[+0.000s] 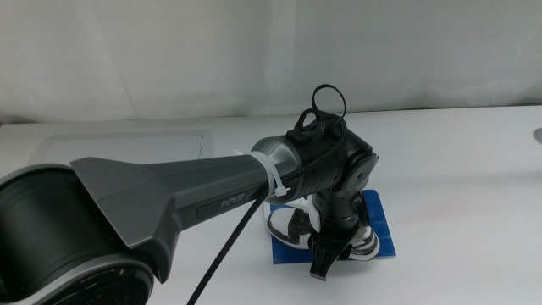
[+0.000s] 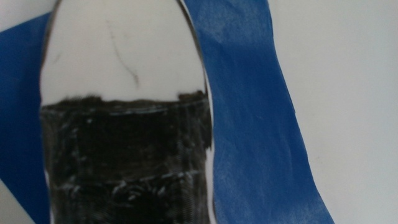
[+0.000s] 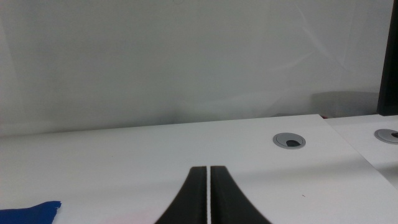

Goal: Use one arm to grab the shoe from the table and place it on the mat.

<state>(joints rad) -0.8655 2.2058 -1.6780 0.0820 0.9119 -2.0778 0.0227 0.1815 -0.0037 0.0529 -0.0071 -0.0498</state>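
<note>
The left arm [image 1: 169, 191] reaches in from the near side and points its left tool [image 1: 324, 261] straight down at the near edge of the mat [image 1: 381, 229]; its jaws are partly open, stopped on the shoe, and the wrist view shows the shoe's white toe and dark band with blue mat around it. The shoe [image 1: 292, 224] lies on the mat, tucked just behind that tool and partly hidden by it. Beyond the mat the white bench [image 1: 457, 161] stretches back, and the right tool [image 3: 209, 199] waits above the bench away from the mat, its jaws pressed together.
</note>
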